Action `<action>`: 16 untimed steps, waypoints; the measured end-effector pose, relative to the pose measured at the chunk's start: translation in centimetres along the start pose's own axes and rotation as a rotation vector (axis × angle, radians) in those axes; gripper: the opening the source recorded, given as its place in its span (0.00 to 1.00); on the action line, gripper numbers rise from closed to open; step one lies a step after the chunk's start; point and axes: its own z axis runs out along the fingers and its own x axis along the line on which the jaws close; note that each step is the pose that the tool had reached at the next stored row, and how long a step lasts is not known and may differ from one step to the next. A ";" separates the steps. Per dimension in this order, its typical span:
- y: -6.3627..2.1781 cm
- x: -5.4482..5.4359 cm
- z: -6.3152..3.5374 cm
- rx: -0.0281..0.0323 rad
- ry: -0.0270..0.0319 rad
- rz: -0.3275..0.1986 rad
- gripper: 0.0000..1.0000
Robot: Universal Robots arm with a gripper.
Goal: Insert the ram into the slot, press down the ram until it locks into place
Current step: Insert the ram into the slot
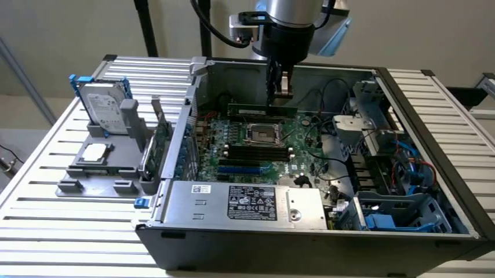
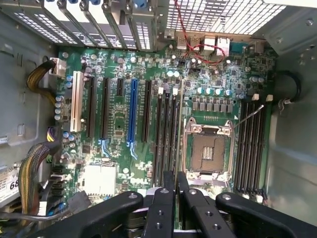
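My gripper (image 1: 280, 92) hangs inside the open computer case, shut on the ram (image 1: 259, 109). The ram is a thin green stick, held level above the far part of the motherboard, just beyond the CPU socket (image 1: 263, 134). Several parallel black slots (image 1: 255, 153) lie on the near side of that socket, all bare. In the wrist view my black fingers (image 2: 163, 208) are pressed close together well above the board. From there one bank of slots (image 2: 166, 134) runs beside the socket (image 2: 208, 151) and a second bank (image 2: 250, 146) lies on its other side.
A blue connector strip (image 1: 243, 169) lies near the slots. The power supply (image 1: 247, 202), cables and a drive cage (image 1: 386, 214) crowd the case. A grey fixture (image 1: 93, 174) at the exterior view's left holds a hard drive (image 1: 104, 110), a processor chip (image 1: 94, 152) and an upright green card (image 1: 162, 145).
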 end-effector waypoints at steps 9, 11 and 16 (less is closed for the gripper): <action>-0.82 1.5 2.44 0.0000 0.0000 -0.001 0.13; -0.82 1.6 2.80 0.0000 0.0001 -0.001 0.13; -0.86 1.6 3.70 0.0000 0.0000 -0.001 0.13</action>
